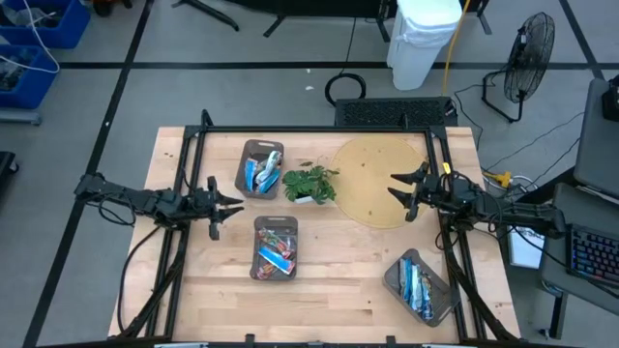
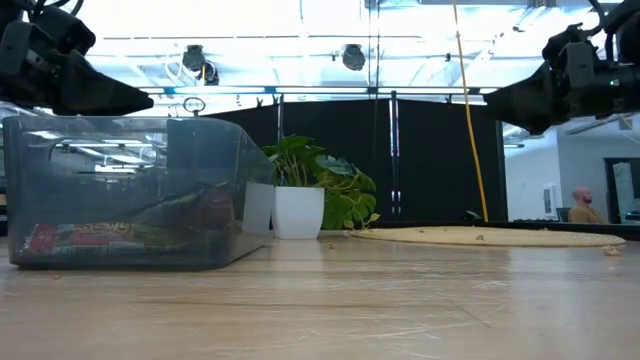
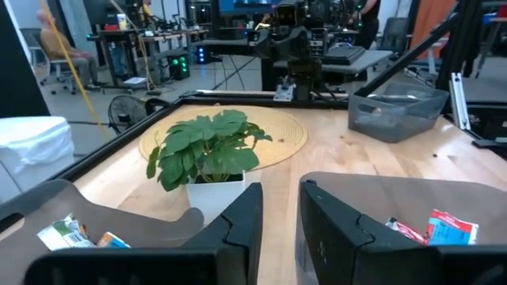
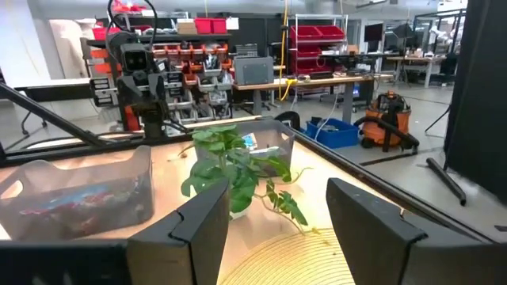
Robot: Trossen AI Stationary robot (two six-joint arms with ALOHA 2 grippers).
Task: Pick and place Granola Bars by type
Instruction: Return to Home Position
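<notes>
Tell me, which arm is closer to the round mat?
The right. The right gripper hangs over the mat, at its edge on that side; the left gripper is across the table, beyond the plant, clear of it.

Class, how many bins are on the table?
3 bins: one left of the plant, one at the middle of the table, one near its front right corner. None looks hidden.
</notes>
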